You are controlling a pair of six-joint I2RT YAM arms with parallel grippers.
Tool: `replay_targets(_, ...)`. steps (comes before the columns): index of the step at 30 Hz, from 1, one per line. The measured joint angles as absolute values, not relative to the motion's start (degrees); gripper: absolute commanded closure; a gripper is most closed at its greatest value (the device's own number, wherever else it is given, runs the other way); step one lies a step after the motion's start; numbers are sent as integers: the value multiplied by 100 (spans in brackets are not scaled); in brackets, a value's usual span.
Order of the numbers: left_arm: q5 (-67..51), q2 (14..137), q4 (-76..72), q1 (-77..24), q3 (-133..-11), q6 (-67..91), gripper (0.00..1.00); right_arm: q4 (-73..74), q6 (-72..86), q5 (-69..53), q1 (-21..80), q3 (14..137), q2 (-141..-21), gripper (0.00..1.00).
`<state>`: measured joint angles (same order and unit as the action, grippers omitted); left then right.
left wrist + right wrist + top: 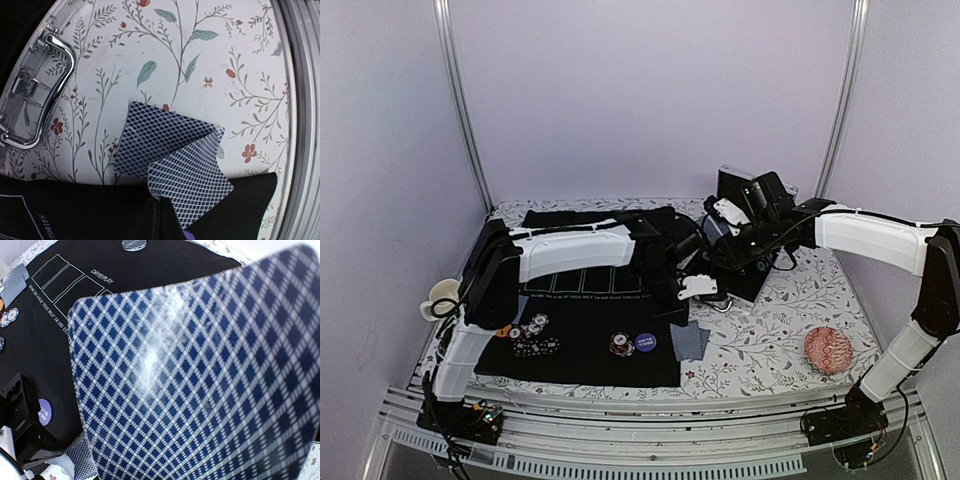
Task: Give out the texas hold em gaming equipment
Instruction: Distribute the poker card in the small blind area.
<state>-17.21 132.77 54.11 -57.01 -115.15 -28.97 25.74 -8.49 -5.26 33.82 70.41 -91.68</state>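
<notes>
Overhead, floral tablecloth [770,330] and black mat [580,320] between lilac walls [650,90], left pincer [698,288] clenched, right pincer [728,214] grasping playing cards [200,380].

Soft even light, close card [200,370] blurred, glare

Glossy, smooth coated-paper card [200,380]; matt black cloth mat [580,350]; polished, mirror-bright metal handle [70,60]; smooth, faintly sheeny flower-printed tablecloth [225,40]

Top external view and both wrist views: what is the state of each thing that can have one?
Two cards: lying face down, overlapping.
Held cards: backs toward the camera, gripped in the right jaws.
Left jaws: shut.
Mat: spread flat.
Chip stacks: standing.
Purple button: lying flat on the mat.
</notes>
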Motion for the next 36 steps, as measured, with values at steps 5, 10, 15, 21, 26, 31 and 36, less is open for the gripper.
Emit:
replay_targets(5,-1310,13382,5317,-5813,-11515,-3046,100,2574,-849,-543,3382,7041,-9168,63)
replay_targets(10,-1000,13454,5205,-5929,-11515,-3175,84,2571,-840,-615,3382,7041,-9168,63)
replay_targets(15,-666,13461,5037,-6005,-11515,-3192,69,2569,-834,-639,3382,7041,-9168,63)
replay_targets(21,-283,13187,4569,-6012,-11104,-3177,65,2567,-834,-644,3378,7041,-9168,63)
replay_targets(26,-252,12178,3988,-6016,-10108,-3223,56,2565,-836,-672,3378,7041,-9168,63)
replay_targets(31,-602,10501,3225,-6020,-8552,-3435,45,2571,-838,-744,3378,7041,-9168,63)
replay_targets(36,-952,9292,2532,-5955,-7428,-3448,38,2571,-840,-810,3413,7043,-9168,63)
